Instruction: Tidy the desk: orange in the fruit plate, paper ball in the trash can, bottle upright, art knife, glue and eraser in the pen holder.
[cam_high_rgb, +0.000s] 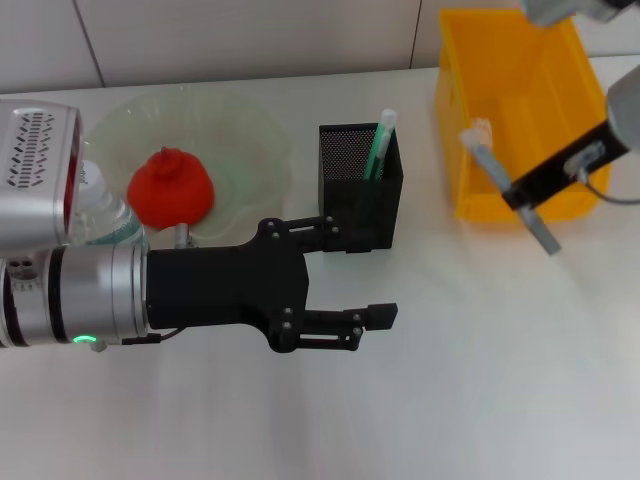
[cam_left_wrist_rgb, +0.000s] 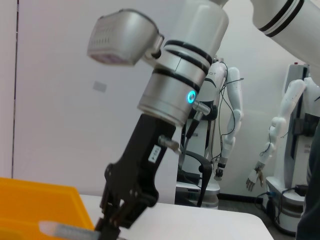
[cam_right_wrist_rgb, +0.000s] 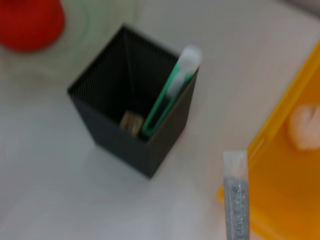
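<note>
The right tool (cam_high_rgb: 515, 190) was clamped on the glue (cam_high_rgb: 508, 186), raised beside the yellow bin (cam_high_rgb: 455, 120). The left tool (cam_high_rgb: 350, 275) stood apart near the pen holder (cam_high_rgb: 360, 190). Recommended: centre the glue above the holder's mouth, clear of the green knife (cam_high_rgb: 379, 145), before lowering.

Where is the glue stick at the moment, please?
In the head view the glue stick is on the right, held in the right hand above the yellow bin's near-left edge, right of the black pen holder.
</note>
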